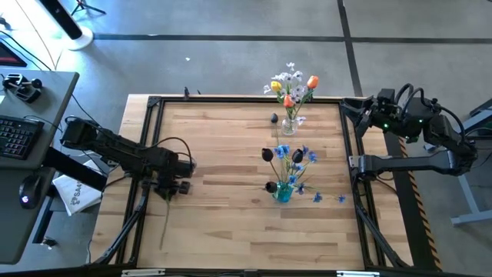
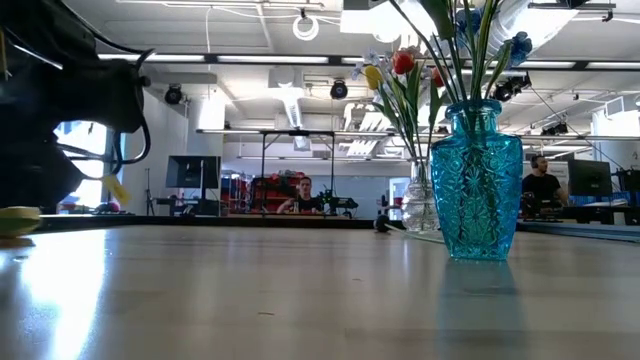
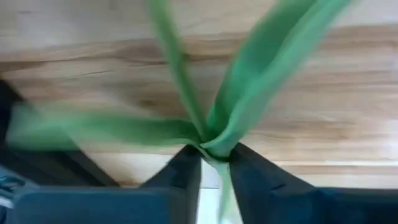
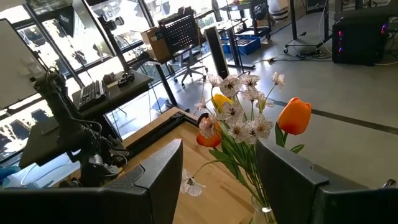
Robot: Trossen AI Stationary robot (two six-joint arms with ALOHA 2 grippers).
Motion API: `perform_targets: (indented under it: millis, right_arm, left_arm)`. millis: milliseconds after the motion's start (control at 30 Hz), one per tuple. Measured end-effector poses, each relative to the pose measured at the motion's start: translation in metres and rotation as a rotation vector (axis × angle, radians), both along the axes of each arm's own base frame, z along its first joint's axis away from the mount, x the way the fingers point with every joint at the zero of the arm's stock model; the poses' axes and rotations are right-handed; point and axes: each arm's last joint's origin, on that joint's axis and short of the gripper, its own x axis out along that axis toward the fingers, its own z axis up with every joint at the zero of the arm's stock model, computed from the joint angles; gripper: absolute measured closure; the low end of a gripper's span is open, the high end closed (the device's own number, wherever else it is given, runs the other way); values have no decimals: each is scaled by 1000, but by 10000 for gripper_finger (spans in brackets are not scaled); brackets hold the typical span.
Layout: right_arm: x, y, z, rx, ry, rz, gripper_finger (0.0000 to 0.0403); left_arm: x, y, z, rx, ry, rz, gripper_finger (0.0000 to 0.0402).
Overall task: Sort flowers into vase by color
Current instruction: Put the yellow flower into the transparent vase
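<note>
My left gripper (image 1: pixel 171 188) (image 3: pixel 213 152) is near the table's left edge, shut on a flower's green stem (image 1: pixel 163 223), which trails toward the near edge. A yellow shape (image 2: pixel 15 220) sits low beside it in the low view. A clear vase (image 1: pixel 289 123) at the far edge holds white-lilac sprays, a yellow tulip and red-orange tulips (image 4: pixel 293 116). A blue vase (image 1: pixel 283 192) (image 2: pixel 483 180) holds blue sprays and dark purple tulips. My right gripper (image 1: pixel 352 106) (image 4: pixel 219 146) waits open at the far right corner, facing the clear vase. My left gripper pinches the flower's stem between its two fingers at the joint where the long green leaves branch off (image 3: pixel 211 144). The fingers (image 3: pixel 186 165) come from above, pointing down at the table. The bare stem end (image 1: pixel 161 240) trails toward the near edge.
A dark purple tulip head (image 1: pixel 274 118) lies beside the clear vase. Small blue blossoms (image 1: pixel 340 198) hang over the wood right of the blue vase. A black frame (image 1: pixel 154 104) borders the table. A desk with keyboard (image 1: pixel 15 135) stands to the left. People sit in the room behind (image 2: pixel 303 192).
</note>
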Motion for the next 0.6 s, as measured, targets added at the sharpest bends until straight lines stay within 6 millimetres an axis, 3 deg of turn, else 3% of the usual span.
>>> perform_targets:
  millis: [133, 333, 467, 600]
  right_arm:
    - [0, 0, 0, 0, 0, 0, 204]
    - [0, 0, 0, 6, -4, -2, 204]
    - [0, 0, 0, 12, -9, -5, 204]
    - [0, 0, 1, 9, -21, -15, 204]
  left_arm:
    - [5, 0, 2, -1, -53, -41, 390]
    - [45, 2, 28, 197, -348, -85, 398]
    - [87, 7, 58, 440, -781, -135, 399]
    - [112, 15, 83, 782, -1141, -283, 400]
